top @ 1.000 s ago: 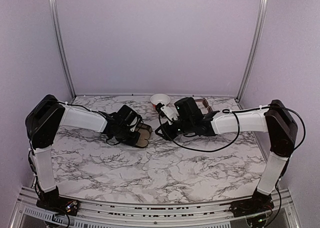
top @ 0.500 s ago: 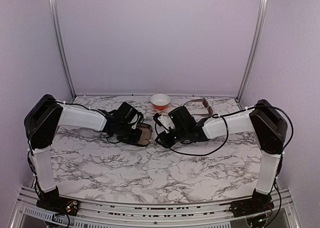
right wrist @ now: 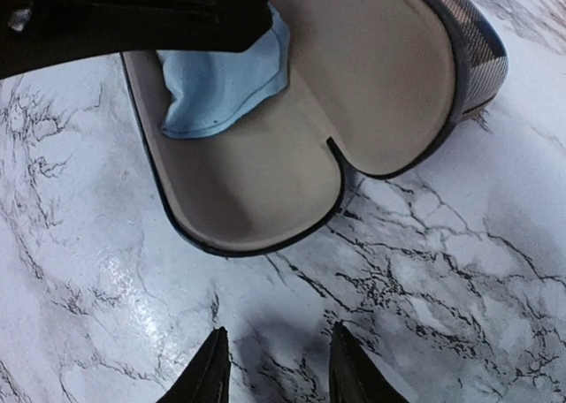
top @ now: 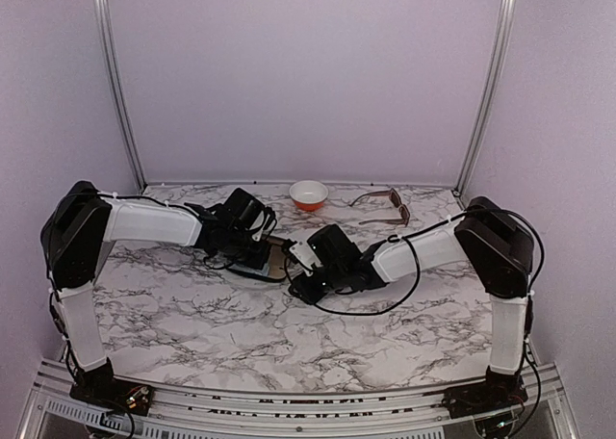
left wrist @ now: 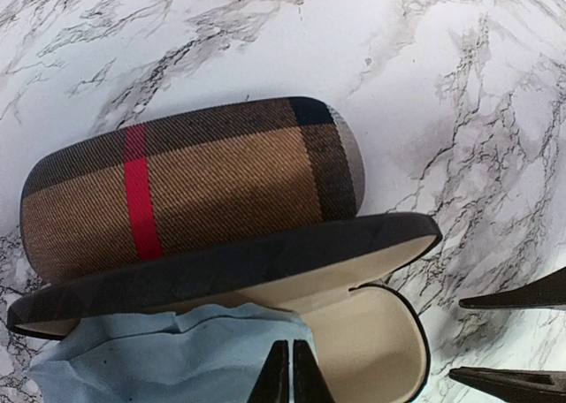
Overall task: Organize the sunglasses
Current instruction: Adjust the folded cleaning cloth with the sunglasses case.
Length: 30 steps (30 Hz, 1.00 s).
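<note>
The brown sunglasses (top: 387, 205) lie with their arms open at the back right of the table, far from both grippers. An open black case (left wrist: 380, 350), cream-lined, holds a blue cloth (left wrist: 159, 359). Its lid leans against a closed brown plaid case (left wrist: 203, 182) with a red stripe. My left gripper (left wrist: 290, 376) is shut, its tips just over the cloth; whether they pinch it I cannot tell. My right gripper (right wrist: 281, 363) stands open and empty above bare marble, just in front of the open case (right wrist: 256, 182). From above, the left gripper (top: 255, 256) and right gripper (top: 298, 287) flank the cases.
An orange-and-white bowl (top: 309, 194) stands at the back centre. The right gripper's fingers (left wrist: 517, 297) show at the right edge of the left wrist view, close to the open case. Walls close in the table on three sides.
The right arm swung forward and left, from beside the bowl down to the front of the open case, uncovering the brown sunglasses. The left gripper shifted slightly back over the cases.
</note>
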### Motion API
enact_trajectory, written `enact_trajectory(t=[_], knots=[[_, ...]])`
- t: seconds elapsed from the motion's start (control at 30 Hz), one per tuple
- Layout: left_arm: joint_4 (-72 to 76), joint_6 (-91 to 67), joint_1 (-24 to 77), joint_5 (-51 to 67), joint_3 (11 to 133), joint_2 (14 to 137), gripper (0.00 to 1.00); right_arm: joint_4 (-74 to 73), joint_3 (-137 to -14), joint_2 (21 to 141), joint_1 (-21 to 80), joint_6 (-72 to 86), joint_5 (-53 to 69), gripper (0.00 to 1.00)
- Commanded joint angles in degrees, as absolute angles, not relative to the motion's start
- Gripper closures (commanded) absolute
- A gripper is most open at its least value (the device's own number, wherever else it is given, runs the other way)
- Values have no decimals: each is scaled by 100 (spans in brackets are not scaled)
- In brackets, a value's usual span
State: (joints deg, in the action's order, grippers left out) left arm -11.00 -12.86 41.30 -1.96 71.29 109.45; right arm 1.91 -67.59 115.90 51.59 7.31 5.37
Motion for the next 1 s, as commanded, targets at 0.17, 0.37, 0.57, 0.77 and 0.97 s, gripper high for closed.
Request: enact_trajectory(t=[0.17, 0.37, 0.57, 0.77, 0.97], knots=[[-1990, -998, 4166, -263, 7585, 10980, 66, 355, -7049, 11813, 5202, 747, 195, 62], [-2095, -1133, 4211, -74, 7692, 11226, 62, 416, -7045, 11838, 5203, 764, 214, 63], [-2061, -1196, 4284, -274, 7847, 11604, 64, 424, -7071, 11874, 5203, 746, 220, 62], [-1891, -1285, 4305, -570, 7821, 11740, 71, 448, -7068, 11891, 5214, 765, 271, 63], [-1802, -1253, 4365, -1073, 7743, 11843, 71, 466, -7133, 11938, 5220, 757, 307, 63]])
